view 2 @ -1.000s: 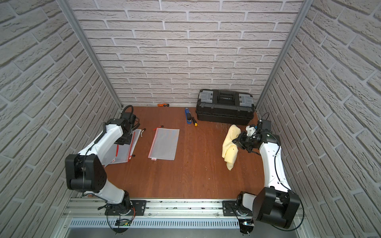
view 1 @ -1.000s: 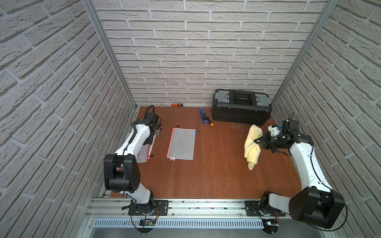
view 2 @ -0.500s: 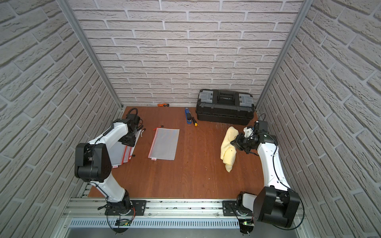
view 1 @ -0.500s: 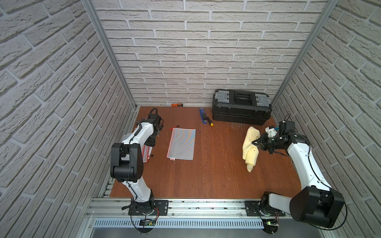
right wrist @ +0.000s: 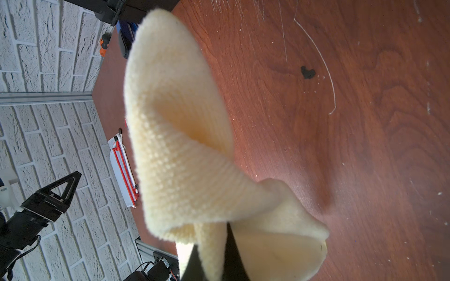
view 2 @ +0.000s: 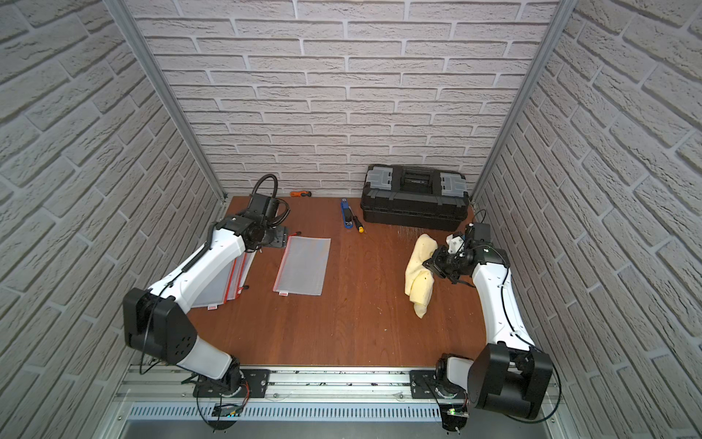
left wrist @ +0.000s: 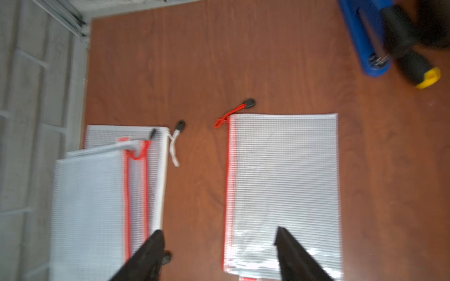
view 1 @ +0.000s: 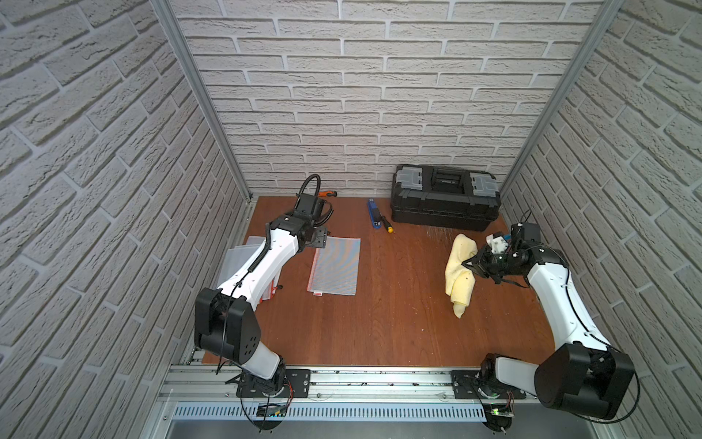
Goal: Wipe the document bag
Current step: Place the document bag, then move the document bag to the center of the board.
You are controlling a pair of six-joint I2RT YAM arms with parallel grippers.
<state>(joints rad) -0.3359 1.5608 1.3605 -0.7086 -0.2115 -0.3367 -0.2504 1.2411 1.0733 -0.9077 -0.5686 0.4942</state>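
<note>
In both top views the bag [view 1: 334, 266] [view 2: 302, 265] is seen lying flat on the table [view 1: 380, 323] [view 2: 361, 323], left of the frame's centre. Its red zip edge runs along its left side and the pull is at its upper left corner.

In the left wrist view the bag [left wrist: 282, 192] fills the right-centre of the frame. A stack [left wrist: 92, 199] of like bags is seen at the left, with bare table between the two. The left gripper [left wrist: 219, 230] is shown at the bottom edge of that view, its jaws spread wide and nothing held between them. One finger is placed over the stack's right edge, one over the bag's lower part. The bag is not touched. In the top views the left gripper [view 1: 317, 237] [view 2: 275, 235] is placed at the bag's upper left corner, and the stack [view 2: 224, 290] is partly hidden by the arm.

The right gripper [view 1: 473, 266] [view 2: 431, 264] is seen at the right of the frame, pressed together on a yellow cloth [view 1: 459, 277] [view 2: 418, 273]. In the right wrist view the cloth [right wrist: 175, 146] is pinched at the bottom edge by the right gripper [right wrist: 211, 262] and curls loosely upward. The cloth is found well apart from the bag.

A black toolbox [view 1: 444, 199] [view 2: 414, 197] is set against the back wall at the upper right. A blue stapler [view 1: 374, 214] [view 2: 345, 214] and a screwdriver [view 1: 386, 224] [view 2: 357, 223] are laid side by side just left of it.
</note>
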